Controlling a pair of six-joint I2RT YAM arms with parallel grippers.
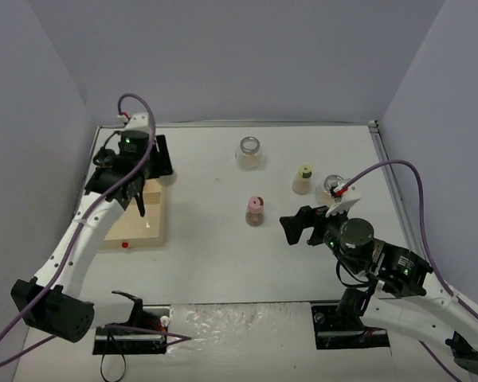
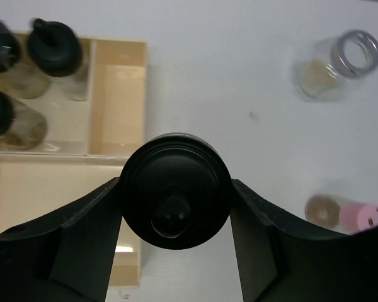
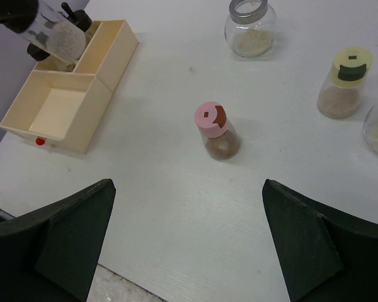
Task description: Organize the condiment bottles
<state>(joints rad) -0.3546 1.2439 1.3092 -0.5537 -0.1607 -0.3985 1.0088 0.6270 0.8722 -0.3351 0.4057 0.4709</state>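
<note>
Matt pale wood tray (image 3: 101,107); glossy clear pink-capped jar (image 3: 217,137); smooth white table (image 3: 176,207).
</note>
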